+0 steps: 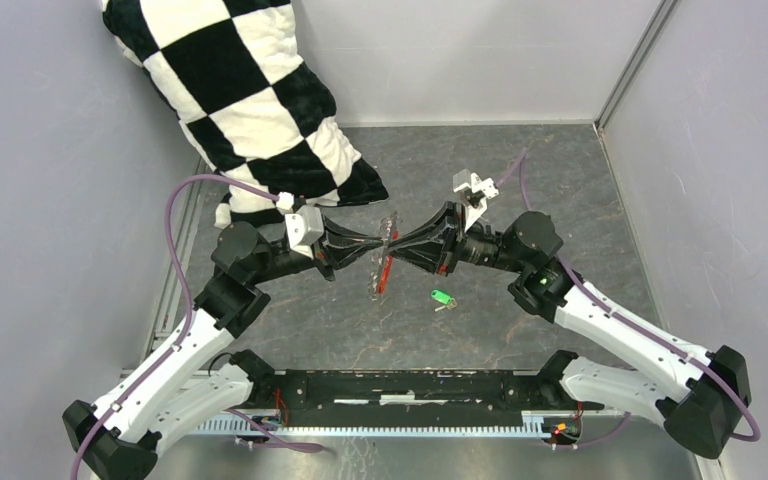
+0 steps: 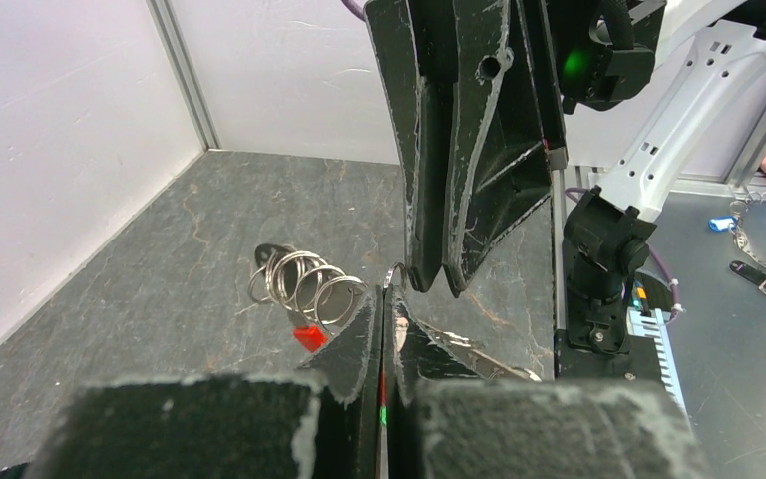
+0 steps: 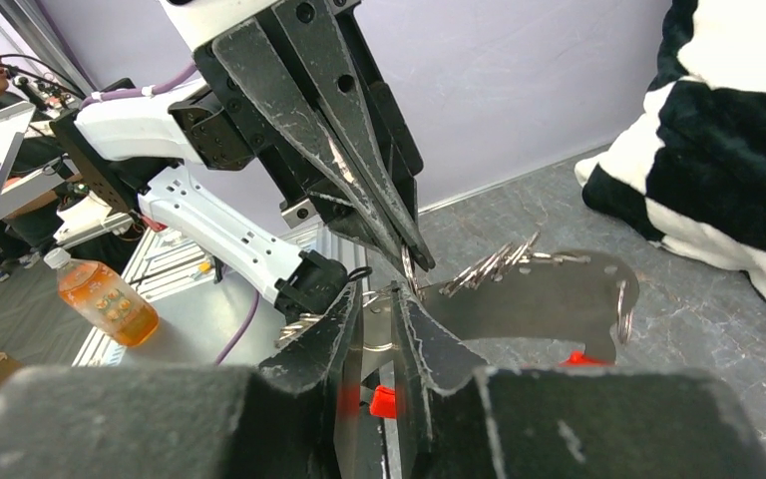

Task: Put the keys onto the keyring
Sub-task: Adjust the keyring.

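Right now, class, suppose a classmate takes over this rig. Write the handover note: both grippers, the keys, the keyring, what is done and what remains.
Grippers: the left gripper is shut on the keyring, held above the table with its red tag hanging down. The right gripper has narrow jaws at the rings; grip not confirmed.
Key: the green-headed key lies loose on the table beside the right arm.
Done: keyring picked up.
Left: fetch the key and thread it on.
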Available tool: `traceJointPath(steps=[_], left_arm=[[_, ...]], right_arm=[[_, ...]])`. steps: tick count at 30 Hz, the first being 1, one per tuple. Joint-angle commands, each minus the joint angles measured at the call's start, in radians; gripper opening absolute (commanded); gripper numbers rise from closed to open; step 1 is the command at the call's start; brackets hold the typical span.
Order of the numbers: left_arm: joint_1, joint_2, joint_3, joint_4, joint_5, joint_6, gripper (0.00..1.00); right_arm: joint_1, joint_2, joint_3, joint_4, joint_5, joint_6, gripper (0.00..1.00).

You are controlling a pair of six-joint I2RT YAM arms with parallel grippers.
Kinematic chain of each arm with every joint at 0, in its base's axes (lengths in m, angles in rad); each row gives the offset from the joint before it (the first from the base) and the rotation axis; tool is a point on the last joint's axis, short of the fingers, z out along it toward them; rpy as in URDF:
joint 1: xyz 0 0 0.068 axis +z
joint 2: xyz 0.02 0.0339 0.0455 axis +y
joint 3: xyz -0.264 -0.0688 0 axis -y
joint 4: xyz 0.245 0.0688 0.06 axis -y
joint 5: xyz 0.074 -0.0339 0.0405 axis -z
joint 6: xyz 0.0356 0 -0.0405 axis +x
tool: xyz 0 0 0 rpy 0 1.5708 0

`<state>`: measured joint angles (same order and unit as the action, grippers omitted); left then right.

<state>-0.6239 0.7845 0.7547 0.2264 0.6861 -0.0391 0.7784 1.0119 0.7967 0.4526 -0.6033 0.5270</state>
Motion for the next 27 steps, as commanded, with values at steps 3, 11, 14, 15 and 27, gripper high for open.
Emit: traceJointPath(steps=[3,11,14,15,27], left_arm=[[0.001,0.002,0.048,0.041,-0.003,-0.016,0.02],[0.002,0.0,0.036,0.036,0.003,-0.005,0.02],[0.002,0.0,0.035,0.036,0.003,-0.003,0.02],[0.002,-0.001,0.036,0.036,0.003,-0.003,0.02],[0.001,-0.016,0.033,0.028,0.001,-0.001,0.02]], right_arm=[[0.004,0.006,-0.01,0.062,-0.013,0.026,0.18],[0.009,0.027,-0.036,0.173,-0.007,0.085,0.09],[0.014,0.034,-0.043,0.182,-0.01,0.09,0.04],[0.015,0.033,-0.046,0.178,-0.01,0.087,0.01],[0.015,0.008,-0.035,0.104,0.011,0.041,0.12]])
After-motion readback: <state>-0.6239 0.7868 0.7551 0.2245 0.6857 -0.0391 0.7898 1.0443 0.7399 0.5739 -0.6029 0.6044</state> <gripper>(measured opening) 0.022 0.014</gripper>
